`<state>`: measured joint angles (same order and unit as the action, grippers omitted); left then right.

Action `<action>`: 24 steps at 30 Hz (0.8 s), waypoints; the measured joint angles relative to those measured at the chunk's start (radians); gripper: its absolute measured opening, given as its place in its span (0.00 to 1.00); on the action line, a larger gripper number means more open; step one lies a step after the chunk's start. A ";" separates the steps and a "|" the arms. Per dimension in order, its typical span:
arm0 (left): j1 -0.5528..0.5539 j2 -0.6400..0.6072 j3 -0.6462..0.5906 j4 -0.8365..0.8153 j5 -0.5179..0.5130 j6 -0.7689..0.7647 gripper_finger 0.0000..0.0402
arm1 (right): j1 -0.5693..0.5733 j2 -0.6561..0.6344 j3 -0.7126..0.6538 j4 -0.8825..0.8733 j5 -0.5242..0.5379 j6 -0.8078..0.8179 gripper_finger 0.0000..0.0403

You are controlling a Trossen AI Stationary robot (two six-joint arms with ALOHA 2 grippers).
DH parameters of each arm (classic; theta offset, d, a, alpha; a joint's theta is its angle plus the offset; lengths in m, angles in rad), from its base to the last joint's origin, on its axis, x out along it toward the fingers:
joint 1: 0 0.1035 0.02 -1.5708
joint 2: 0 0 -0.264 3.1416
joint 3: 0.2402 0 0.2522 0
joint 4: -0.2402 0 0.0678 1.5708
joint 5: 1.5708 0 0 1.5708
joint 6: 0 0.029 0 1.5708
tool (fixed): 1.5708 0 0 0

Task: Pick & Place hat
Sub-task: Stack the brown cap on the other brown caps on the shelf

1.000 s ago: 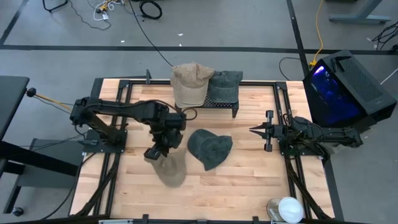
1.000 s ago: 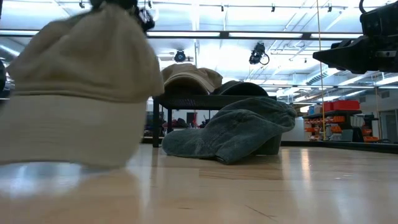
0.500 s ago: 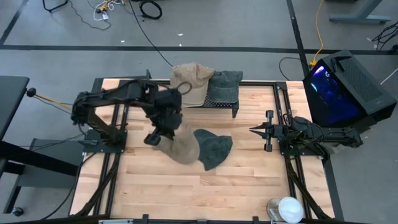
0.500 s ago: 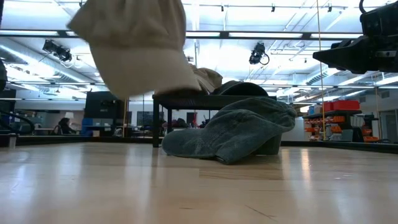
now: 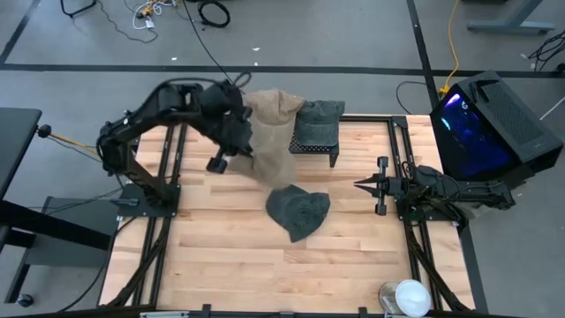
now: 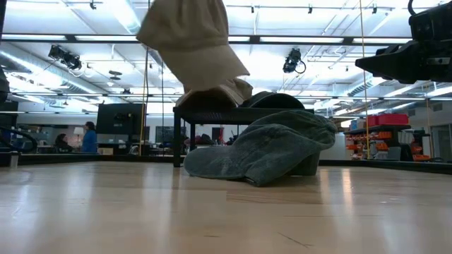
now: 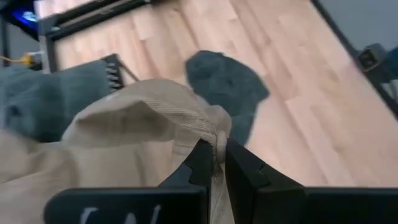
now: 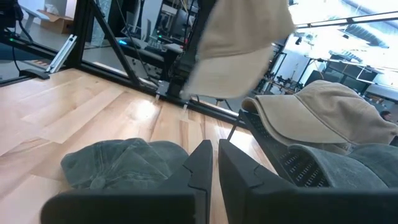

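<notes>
The left gripper (image 7: 214, 163), clamped on a tan hat (image 5: 272, 150), was mid-carry above the rack (image 5: 313, 147); next it needed lowering and release, while the closed, empty right gripper (image 5: 360, 185) waited at the table's right side.

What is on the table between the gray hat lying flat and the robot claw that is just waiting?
Only bare wood. In the high view, nothing lies on the table between the gray hat and the waiting right gripper, whose jaws are shut.
</notes>
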<state>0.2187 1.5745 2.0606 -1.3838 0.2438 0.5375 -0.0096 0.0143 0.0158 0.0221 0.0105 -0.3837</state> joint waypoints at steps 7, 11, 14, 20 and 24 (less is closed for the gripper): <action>0.103 0.000 0.011 0.025 -0.001 0.139 0.07 | 0.000 0.000 0.000 0.000 0.000 0.000 0.07; 0.158 0.000 0.011 0.026 -0.001 0.245 0.07 | 0.000 0.000 0.000 0.000 0.000 0.000 0.07; 0.194 0.000 0.011 0.040 0.001 0.321 0.07 | 0.000 0.000 0.000 0.000 0.000 0.000 0.07; 0.254 0.000 0.011 0.075 0.051 0.456 0.07 | 0.000 0.000 0.000 0.000 0.000 0.000 0.07; 0.278 0.000 0.011 0.124 0.056 0.466 0.07 | 0.000 0.000 0.000 0.000 0.000 0.000 0.07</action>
<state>0.4965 1.5749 2.0720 -1.2601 0.2998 1.0037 -0.0094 0.0143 0.0158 0.0219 0.0105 -0.3836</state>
